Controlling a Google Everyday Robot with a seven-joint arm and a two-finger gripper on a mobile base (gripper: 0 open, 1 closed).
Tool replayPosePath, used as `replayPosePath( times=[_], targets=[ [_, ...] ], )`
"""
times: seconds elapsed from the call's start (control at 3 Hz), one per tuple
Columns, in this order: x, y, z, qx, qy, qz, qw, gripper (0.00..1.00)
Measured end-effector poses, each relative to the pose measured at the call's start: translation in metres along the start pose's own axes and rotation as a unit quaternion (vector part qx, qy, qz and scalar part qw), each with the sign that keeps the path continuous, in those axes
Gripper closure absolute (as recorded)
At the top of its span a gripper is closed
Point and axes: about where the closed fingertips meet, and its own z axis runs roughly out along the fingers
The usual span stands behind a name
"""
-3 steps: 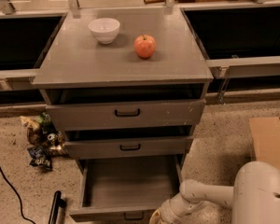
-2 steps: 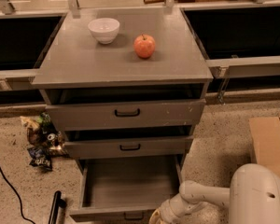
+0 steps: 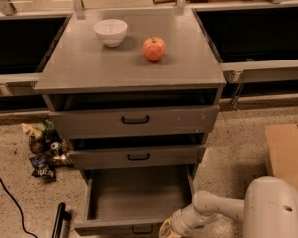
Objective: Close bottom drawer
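Observation:
The bottom drawer [image 3: 139,192] of the grey cabinet is pulled far out, a wide shallow grey tray with nothing in it. Its narrow front [image 3: 119,228] lies at the lower edge of the view, its small black handle just showing. My white arm [image 3: 223,207] reaches in from the lower right. My gripper [image 3: 169,229] is at the drawer front's right end, at the bottom edge of the view. The middle drawer [image 3: 138,156] and the top drawer [image 3: 135,119] stand slightly out.
A white bowl [image 3: 111,31] and a red apple [image 3: 154,49] sit on the cabinet top. Snack wrappers [image 3: 42,150] lie on the floor at left, beside a black cable [image 3: 10,197] and a black bar [image 3: 59,219]. A cardboard box [image 3: 288,152] stands at right.
My arm has shifted slightly to the left along the drawer front. The bottom drawer stands as far out as before.

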Motion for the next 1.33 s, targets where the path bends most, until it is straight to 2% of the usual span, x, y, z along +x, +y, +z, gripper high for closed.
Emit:
replayPosePath(
  times=[0.33,0.67,1.33],
  targets=[
    [0.000,-0.005,-0.001,0.011,-0.006,-0.008,0.9999,1.00],
    [0.000,-0.007,0.000,0.012,-0.006,-0.011,0.9998,0.81],
    [0.005,-0.039,-0.001,0.033,-0.010,-0.026,0.9991,0.34]
  ],
)
